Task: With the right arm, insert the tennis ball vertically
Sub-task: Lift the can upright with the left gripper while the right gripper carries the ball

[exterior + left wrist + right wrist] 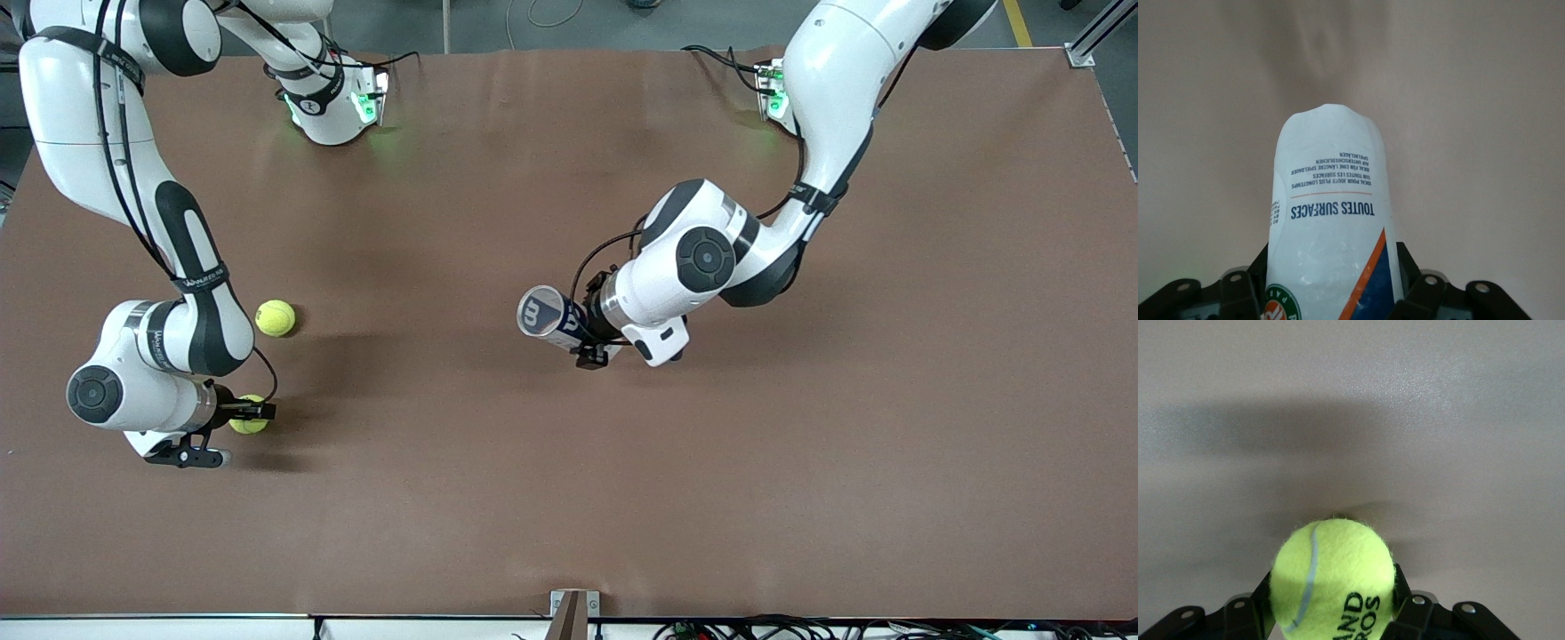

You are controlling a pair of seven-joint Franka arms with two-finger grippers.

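Observation:
My right gripper [253,412] is low at the table near the right arm's end, shut on a yellow-green tennis ball [250,421]. In the right wrist view that tennis ball [1333,580] fills the space between the black fingers [1262,600]. My left gripper [589,341] is over the middle of the table, shut on a white and blue ball can [549,317] that is tilted steeply upright, its round end turned up and toward the right arm. The left wrist view shows this can [1331,220] reaching away from the jaws, with blue print and an orange stripe.
A second tennis ball [276,317] lies loose on the brown table [800,462], a little farther from the front camera than the held one and close beside the right arm's wrist. A small metal bracket [573,609] sits at the table's front edge.

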